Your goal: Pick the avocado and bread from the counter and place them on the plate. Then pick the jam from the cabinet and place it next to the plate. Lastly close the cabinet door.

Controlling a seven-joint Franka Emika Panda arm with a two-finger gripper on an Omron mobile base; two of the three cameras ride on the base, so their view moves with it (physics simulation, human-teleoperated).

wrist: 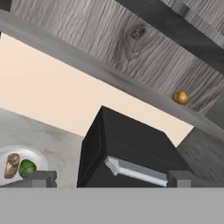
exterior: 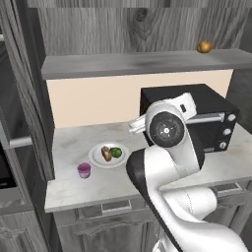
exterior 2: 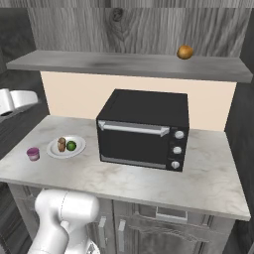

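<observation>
The gripper (wrist: pixel 111 178) stands wide with nothing between its fingertips, raised above the tabletop (exterior: pixel 69 189) and facing the black microwave (exterior 2: pixel 144 128). On the white plate (exterior: pixel 96 160) lie the bread (exterior: pixel 106 153) and the avocado (exterior: pixel 116 152), side by side. The jam (exterior: pixel 84 170) stands just beside the plate. An orange-brown fruit (exterior 2: pixel 185 52) rests on the cabinet (exterior 2: pixel 149 27) shelf.
</observation>
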